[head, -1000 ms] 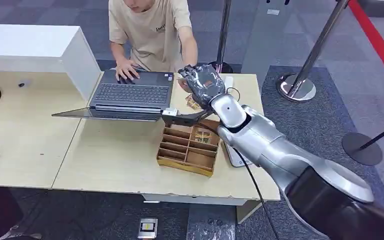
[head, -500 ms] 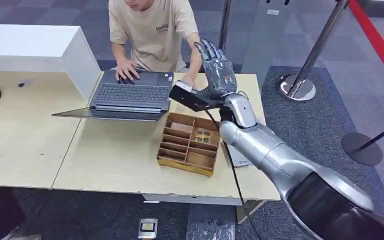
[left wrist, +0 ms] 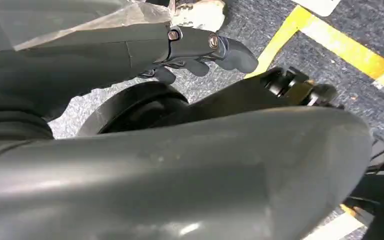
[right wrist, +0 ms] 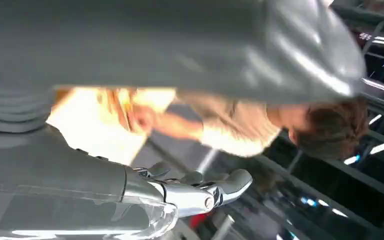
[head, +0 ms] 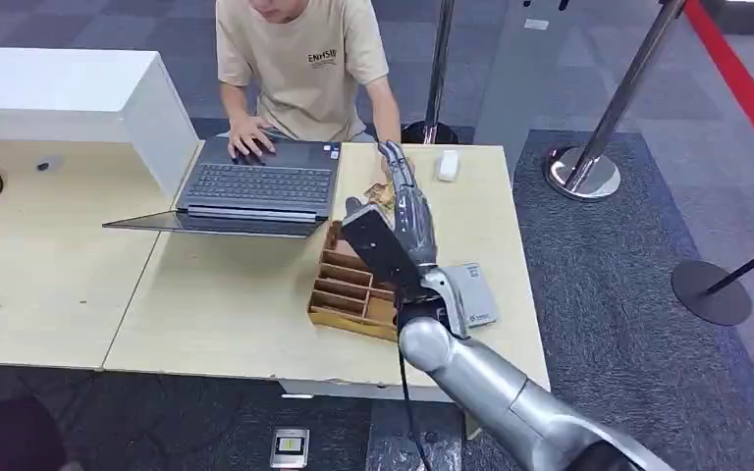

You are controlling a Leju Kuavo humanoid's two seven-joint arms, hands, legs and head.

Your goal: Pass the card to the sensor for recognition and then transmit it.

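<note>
The right hand (head: 407, 211) is lifted high above the counter (head: 236, 314) with its fingers straight and nothing in it — maybe because its part with the card is done. A card (head: 381, 195) lies near the person's (head: 304, 59) hand, just past the wooden box (head: 358, 294), whose little slots look bare where they show. The grey sensor (head: 471, 294) sits just beside the box, and the left hand (left wrist: 200, 47) hangs low by the floor — fingers open, holding nothing.
</note>
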